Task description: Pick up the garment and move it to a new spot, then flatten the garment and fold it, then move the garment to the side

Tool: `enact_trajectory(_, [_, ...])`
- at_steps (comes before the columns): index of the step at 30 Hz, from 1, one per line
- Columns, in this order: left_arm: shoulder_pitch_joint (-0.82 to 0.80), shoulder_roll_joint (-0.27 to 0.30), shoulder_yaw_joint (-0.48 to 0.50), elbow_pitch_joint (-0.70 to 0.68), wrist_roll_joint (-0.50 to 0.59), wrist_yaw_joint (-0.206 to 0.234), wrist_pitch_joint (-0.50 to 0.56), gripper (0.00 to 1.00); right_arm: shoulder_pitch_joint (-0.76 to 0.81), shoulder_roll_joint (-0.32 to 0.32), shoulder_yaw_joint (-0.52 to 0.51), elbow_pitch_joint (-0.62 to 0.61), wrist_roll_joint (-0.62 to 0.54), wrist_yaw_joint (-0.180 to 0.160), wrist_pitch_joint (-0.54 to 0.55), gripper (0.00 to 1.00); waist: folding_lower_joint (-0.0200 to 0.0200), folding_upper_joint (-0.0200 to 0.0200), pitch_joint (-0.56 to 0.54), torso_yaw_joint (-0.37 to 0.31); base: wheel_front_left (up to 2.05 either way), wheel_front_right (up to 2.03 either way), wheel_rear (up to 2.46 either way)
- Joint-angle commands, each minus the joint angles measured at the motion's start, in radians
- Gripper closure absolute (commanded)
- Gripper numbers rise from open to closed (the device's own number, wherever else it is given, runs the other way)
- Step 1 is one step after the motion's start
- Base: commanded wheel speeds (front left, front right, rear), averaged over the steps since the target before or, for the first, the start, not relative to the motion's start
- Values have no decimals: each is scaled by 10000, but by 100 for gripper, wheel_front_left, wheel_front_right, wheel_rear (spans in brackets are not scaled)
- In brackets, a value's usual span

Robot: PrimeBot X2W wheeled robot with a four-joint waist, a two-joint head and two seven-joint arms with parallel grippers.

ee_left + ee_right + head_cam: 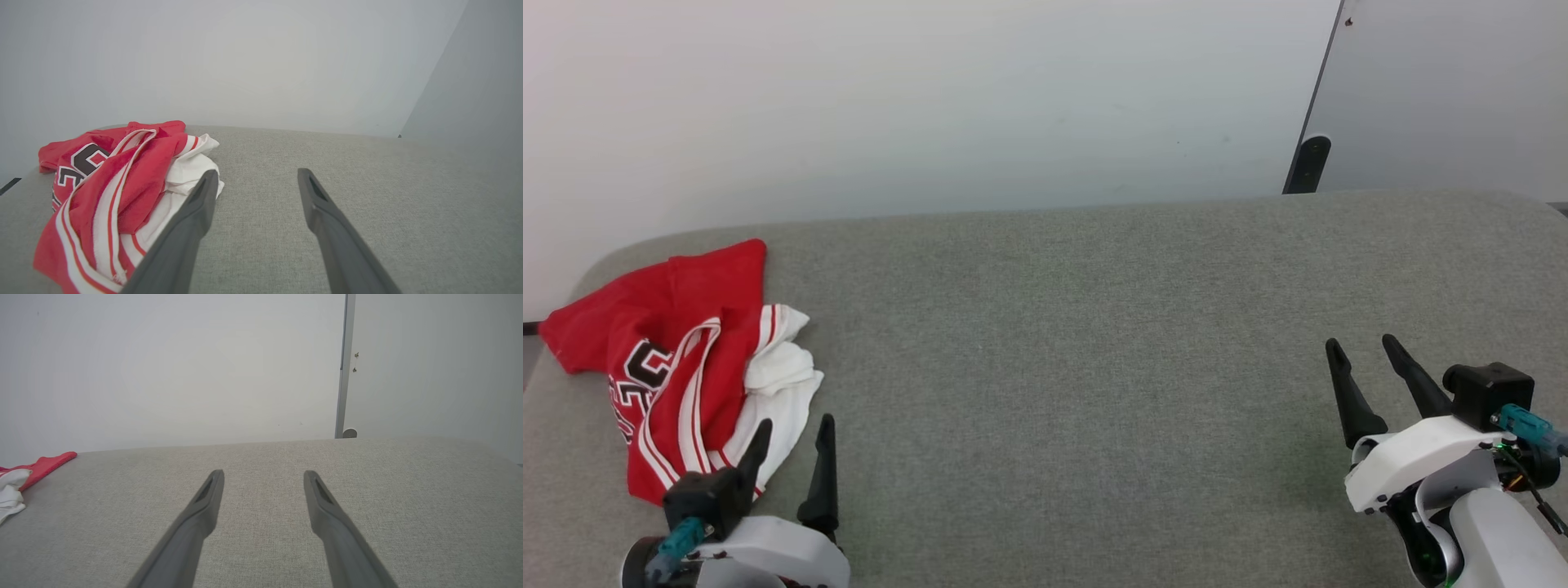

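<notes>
Left pincer (795, 422) spread wide beside crumpled garment (686, 327).

The garment (723, 367) lies crumpled at the left end of the grey fabric counter (1062, 343), its white sleeve bunched on its right side. The left claw (795, 421) sits at the garment's near edge, fingers spread. The right claw (1361, 341), also spread, is well apart at the near right.
</notes>
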Motion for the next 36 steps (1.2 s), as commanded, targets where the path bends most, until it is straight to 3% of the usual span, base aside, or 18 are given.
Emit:
enact_trajectory(1, [-21,33,33,-28,277,-40,-85,0,13,-69,-2,16,-231,-11,-106,0,0,-1,-2,-9,0,0,0])
enact_trajectory(23, [93,-131,336,228,1581,-255,-475,0,73,-10,-92,106,-915,-14,-482,0,0,-1,-19,-32,0,0,0])
enact_trajectory(36, [61,-208,469,283,1598,-376,-452,0,114,114,-369,77,-614,-14,-482,0,0,-1,11,-43,0,0,0])
